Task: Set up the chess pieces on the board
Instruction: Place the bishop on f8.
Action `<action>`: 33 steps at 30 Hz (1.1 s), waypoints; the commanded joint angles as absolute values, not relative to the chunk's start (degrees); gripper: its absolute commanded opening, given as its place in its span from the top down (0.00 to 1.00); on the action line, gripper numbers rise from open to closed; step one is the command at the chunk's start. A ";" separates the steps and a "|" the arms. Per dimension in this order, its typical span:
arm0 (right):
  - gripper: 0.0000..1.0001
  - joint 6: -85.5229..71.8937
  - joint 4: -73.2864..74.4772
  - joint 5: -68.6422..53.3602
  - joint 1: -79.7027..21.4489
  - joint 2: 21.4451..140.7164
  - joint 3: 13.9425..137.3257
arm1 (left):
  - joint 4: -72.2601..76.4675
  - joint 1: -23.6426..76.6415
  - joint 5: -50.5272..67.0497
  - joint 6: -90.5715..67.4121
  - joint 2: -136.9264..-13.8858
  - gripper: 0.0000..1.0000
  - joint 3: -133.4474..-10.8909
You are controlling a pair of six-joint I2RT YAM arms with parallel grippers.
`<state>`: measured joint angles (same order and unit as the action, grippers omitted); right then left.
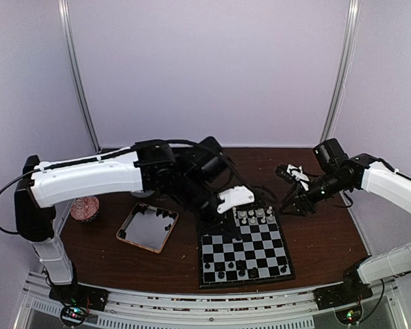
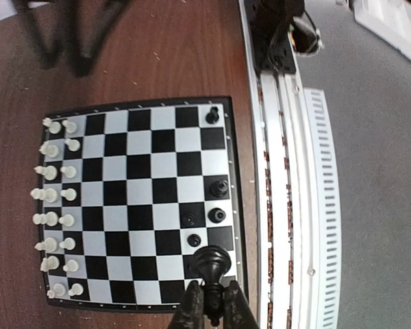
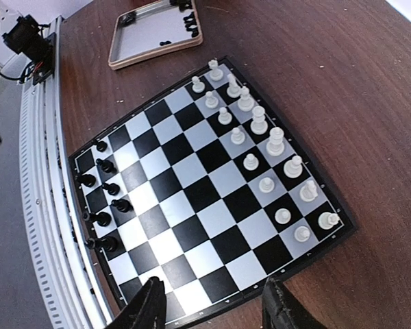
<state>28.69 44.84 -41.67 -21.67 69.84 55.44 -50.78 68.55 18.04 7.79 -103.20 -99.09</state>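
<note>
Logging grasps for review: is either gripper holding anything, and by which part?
Left gripper pinches a black chess piece by its narrow end, wider end protruding. Right gripper holds nothing.

No legible text, board (image 3: pixel 204 218) border marks too small to read
</note>
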 commanded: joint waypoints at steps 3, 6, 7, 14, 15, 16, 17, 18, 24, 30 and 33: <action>0.52 26.28 41.25 -38.16 -20.27 69.01 54.86 | -63.19 75.21 9.85 12.74 -112.81 0.95 -106.69; 0.52 26.30 40.81 -37.99 -20.24 68.40 54.41 | -63.43 76.53 9.25 12.58 -114.79 0.94 -107.64; 0.52 26.28 40.95 -38.05 -20.30 68.38 54.41 | -63.50 76.62 9.14 12.61 -115.35 0.94 -107.81; 0.52 26.52 41.30 -38.52 -20.23 68.12 54.53 | -64.07 76.64 8.05 14.86 -118.12 0.94 -107.96; 0.52 26.54 41.38 -38.58 -20.29 68.03 54.51 | -64.12 76.64 7.87 15.26 -118.66 0.94 -108.20; 0.52 26.62 41.32 -38.66 -20.28 68.02 54.48 | -64.34 76.64 7.77 15.74 -119.35 0.94 -108.60; 0.52 26.71 41.42 -38.68 -20.30 68.03 54.49 | -64.60 76.64 7.63 16.19 -120.07 0.94 -108.96; 0.52 26.81 41.41 -38.64 -20.29 67.99 54.49 | -64.74 76.64 7.38 16.56 -120.77 0.94 -109.37; 0.52 27.20 41.82 -39.26 -20.30 68.10 54.36 | -64.90 76.64 6.52 17.44 -123.76 0.94 -110.20; 0.52 27.68 42.13 -39.88 -20.29 69.00 54.55 | -65.27 76.64 6.48 17.84 -126.48 0.93 -111.84; 0.52 27.99 42.51 -40.38 -20.26 69.54 54.89 | -65.33 76.64 5.92 17.93 -127.30 0.93 -112.06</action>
